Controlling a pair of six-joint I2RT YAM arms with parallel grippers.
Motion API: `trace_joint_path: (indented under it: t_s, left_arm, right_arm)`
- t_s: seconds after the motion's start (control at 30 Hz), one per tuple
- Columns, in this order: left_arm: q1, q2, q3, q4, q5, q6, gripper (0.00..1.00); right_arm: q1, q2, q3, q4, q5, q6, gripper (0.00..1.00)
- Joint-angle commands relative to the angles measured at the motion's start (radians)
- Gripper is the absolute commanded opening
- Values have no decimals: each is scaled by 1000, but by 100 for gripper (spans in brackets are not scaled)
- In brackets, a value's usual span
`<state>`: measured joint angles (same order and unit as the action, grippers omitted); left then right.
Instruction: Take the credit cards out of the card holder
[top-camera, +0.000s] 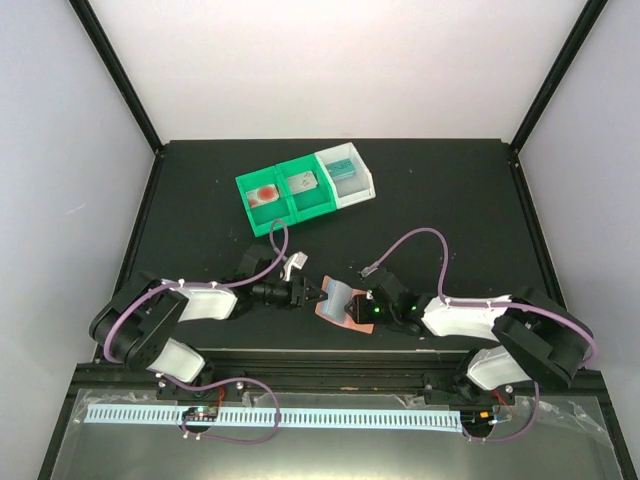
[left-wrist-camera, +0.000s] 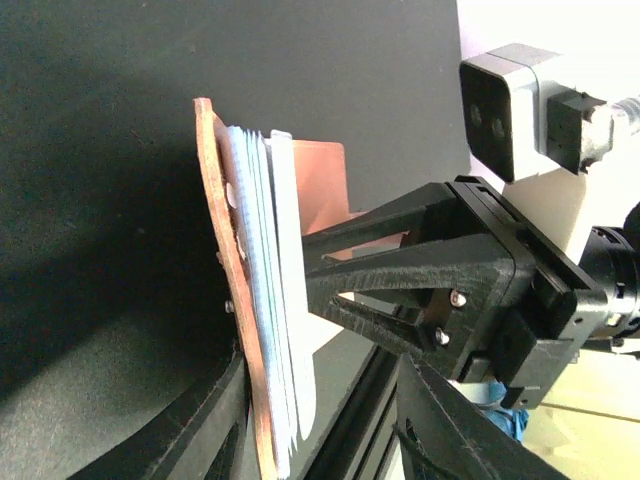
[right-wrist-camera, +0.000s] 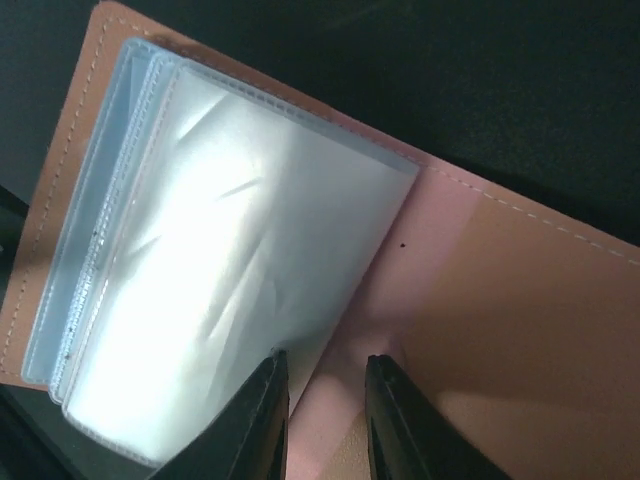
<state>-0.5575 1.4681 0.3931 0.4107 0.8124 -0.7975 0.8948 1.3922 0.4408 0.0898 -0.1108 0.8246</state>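
Card holder (top-camera: 342, 304) open between both grippers, near the table's (top-camera: 200, 190) near edge, centre.

Left gripper (top-camera: 312, 293) appears partly closed on the upright leather flap; right gripper (right-wrist-camera: 325, 400) has jaws narrowly parted at the edge of the clear sleeve stack (right-wrist-camera: 220, 260), though a pinch cannot be confirmed. Holder judged light and floppy, sleeves slick and thin, so pin the leather and pull cards by an exposed edge. Credit cards (top-camera: 300, 184) sit in trays (top-camera: 305, 188) toward the far edge.

The open card holder (right-wrist-camera: 480, 300) fills the view, its clear sleeves (right-wrist-camera: 230, 270) fanned; the right gripper (right-wrist-camera: 325, 420) fingertips straddle the sleeve edge.
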Motion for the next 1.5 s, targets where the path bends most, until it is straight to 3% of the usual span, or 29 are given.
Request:
trace_joint_path:
  t_s: [0.0, 0.17, 0.37, 0.57, 0.83, 0.97, 1.27, 1.47]
  left_arm:
    - [-30, 32, 45, -9, -56, 28, 43]
    - [-57, 37, 50, 1, -83, 25, 39]
    - [-57, -1, 43, -28, -119, 41, 22]
    - [-57, -63, 12, -96, -161, 48, 2]
    - [-58, -216, -24, -218, -254, 28, 2]
    - [-58, -265, -55, -229, -270, 9, 2]
    - [-58, -305, -102, -227, -281, 9, 2]
    - [-58, -321, -110, -230, -291, 8, 1]
  right_arm:
    - [-4, 29, -32, 84, -13, 16, 22]
    - [-5, 35, -48, 96, -5, 13, 22]
    - [-4, 36, -52, 97, 4, 10, 22]
    - [3, -23, 18, -17, 15, -32, 35]
    - [14, -65, 71, 3, -84, 37, 57]
    - [29, -56, 84, 46, -97, 85, 62]
    - [33, 2, 138, -85, -24, 61, 61]
    - [32, -40, 111, -202, 114, 41, 45]
